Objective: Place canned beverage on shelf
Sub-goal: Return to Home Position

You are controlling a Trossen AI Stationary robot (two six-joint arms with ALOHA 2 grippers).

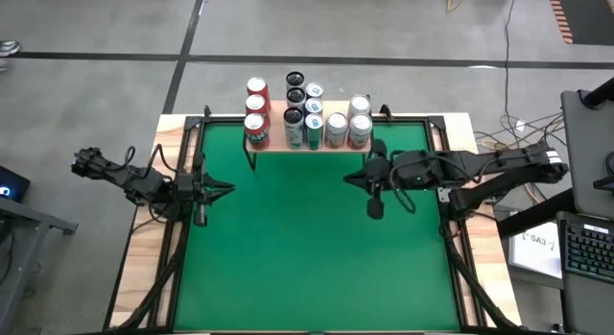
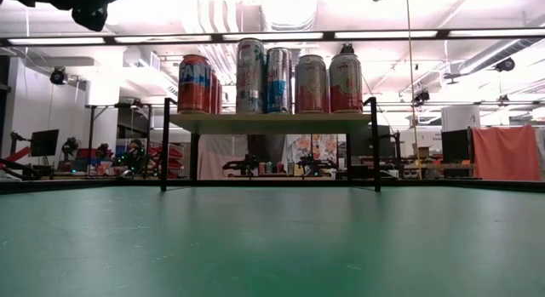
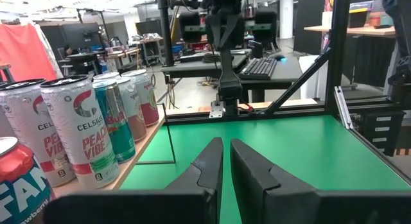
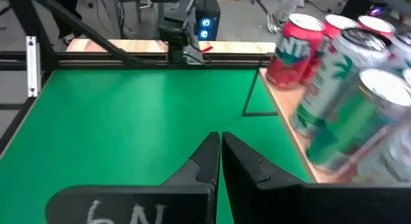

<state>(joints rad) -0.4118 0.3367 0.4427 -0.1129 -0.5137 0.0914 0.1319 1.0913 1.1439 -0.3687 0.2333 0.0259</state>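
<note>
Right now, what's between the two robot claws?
Only bare green table. The high view shows it between the left gripper and the right gripper.

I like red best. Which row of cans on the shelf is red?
The row at the shelf's left end in the high view. The other rows look dark, blue-green or white.

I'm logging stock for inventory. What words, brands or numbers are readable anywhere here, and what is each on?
"CELSIUS" and "PEACH VIBE": on the white can on the shelf.
"FAN", cut off by the picture's edge: on the red can.
"6N", handwritten: on the dark plate behind the right gripper.
"SA3-": on the white sheet beside the table; what follows is too small to read.
The other cans' labels are too blurred or small to read.
</note>
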